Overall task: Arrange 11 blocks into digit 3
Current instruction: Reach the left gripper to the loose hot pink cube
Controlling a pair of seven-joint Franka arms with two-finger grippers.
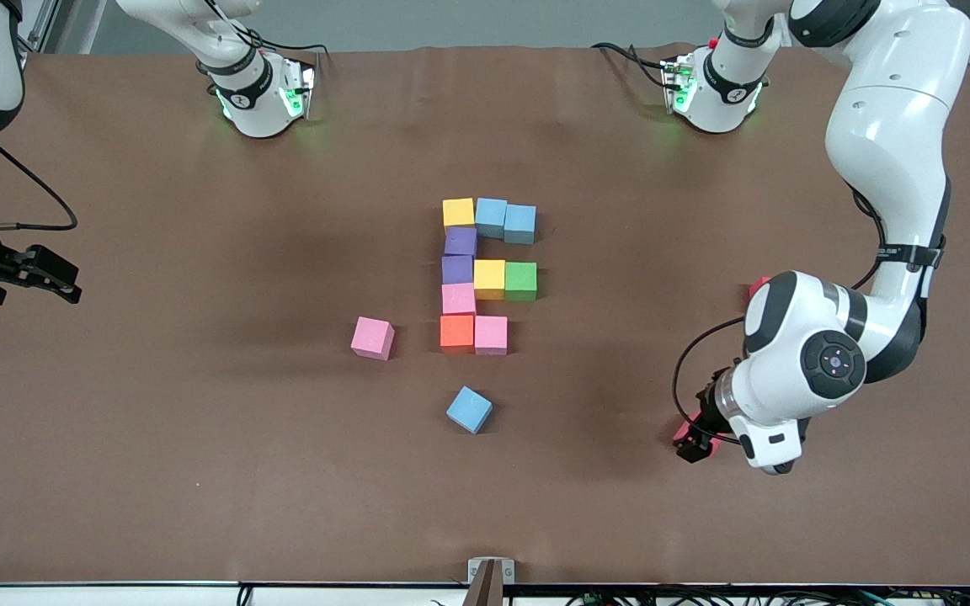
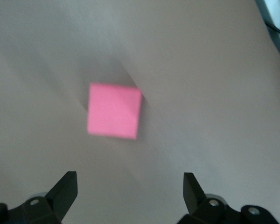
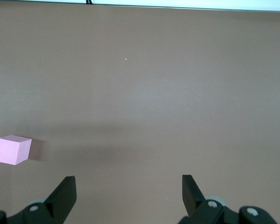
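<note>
Ten blocks form an E-like figure [image 1: 477, 273] at mid-table: a yellow [image 1: 458, 212] and two light blue ones [image 1: 505, 220] on the bar farthest from the camera, a purple and pink spine, a yellow-green middle bar, and an orange [image 1: 456, 333] and pink bar nearest it. A loose pink block [image 1: 372, 337] [image 3: 11, 150] lies toward the right arm's end. A loose light blue block [image 1: 469, 410] lies nearer the camera. My left gripper [image 1: 695, 446] [image 2: 129, 179] hangs open over another pink block [image 2: 114, 111] [image 1: 684, 430]. My right gripper [image 1: 60, 282] [image 3: 129, 182] waits open.
A red block [image 1: 759, 286] peeks out from under the left arm's elbow. Both arm bases [image 1: 262, 93] [image 1: 712, 84] stand on the brown table's [image 1: 199, 463] edge farthest from the camera. A small clamp [image 1: 490, 576] sits at the edge nearest it.
</note>
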